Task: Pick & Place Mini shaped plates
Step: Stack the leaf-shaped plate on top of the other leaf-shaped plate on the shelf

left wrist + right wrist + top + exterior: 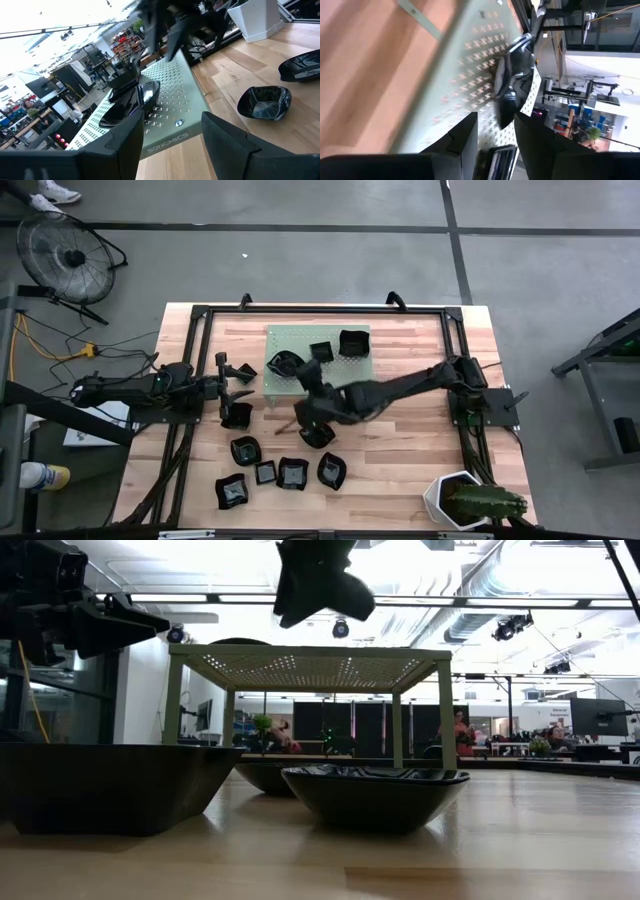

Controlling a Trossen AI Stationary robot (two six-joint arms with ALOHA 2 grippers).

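Three plates (318,352) on the perforated shelf (358,365)

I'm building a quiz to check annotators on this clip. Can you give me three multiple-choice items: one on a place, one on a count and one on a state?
1. Where does the white pot stand?
A. On the green shelf
B. At a table corner on the right arm's side
C. Mid-table, between the arms

2. How many black dishes sit on the green shelf?
A. One
B. Three
C. Six

3. How is the left gripper?
A. Open and empty
B. Shut on a dish
C. Shut on the pot

Answers:
1 B: the high view shows the white pot at that corner.
2 B: three black dishes lie on the green shelf.
3 A: the left gripper has its fingers apart with nothing between them.
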